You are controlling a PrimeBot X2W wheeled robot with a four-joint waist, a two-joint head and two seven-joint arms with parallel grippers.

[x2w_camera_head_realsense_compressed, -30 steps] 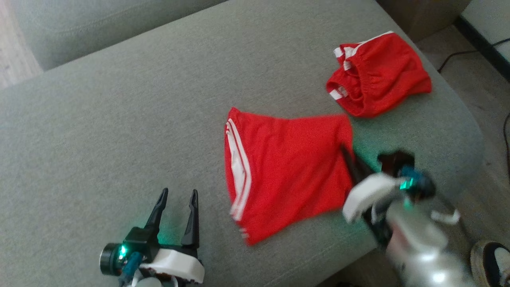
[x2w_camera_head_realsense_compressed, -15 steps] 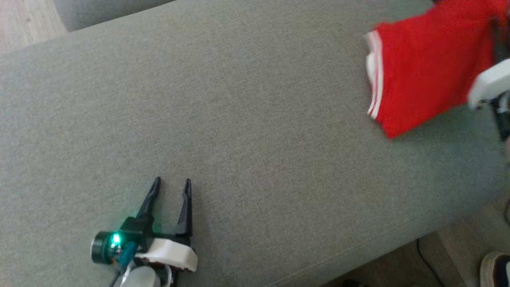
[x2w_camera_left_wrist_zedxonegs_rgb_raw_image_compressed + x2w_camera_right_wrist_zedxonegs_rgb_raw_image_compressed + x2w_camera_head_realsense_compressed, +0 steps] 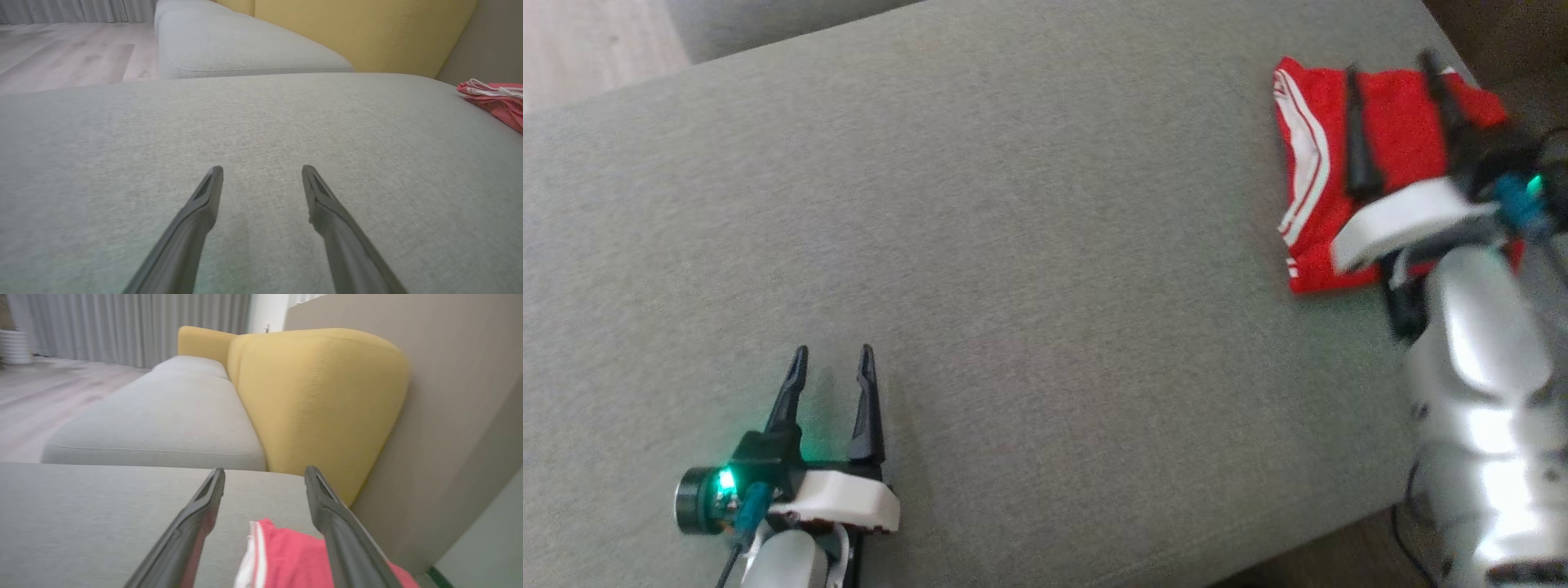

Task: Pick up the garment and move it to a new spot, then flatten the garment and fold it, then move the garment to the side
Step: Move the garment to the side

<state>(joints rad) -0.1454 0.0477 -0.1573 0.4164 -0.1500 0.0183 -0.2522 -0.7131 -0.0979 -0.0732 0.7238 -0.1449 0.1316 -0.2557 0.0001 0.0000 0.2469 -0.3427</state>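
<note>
Sofa cushion, grey, bears red garment, seemingly beneath spread right jaws; left jaws spread too.

Item: my right gripper, its two dark fingers spread wide apart. Beneath them lay a red garment with white edge stripes, on the grey seat. Beyond I saw a yellow backrest, a second grey cushion, grey curtains and a pale floor.
</note>
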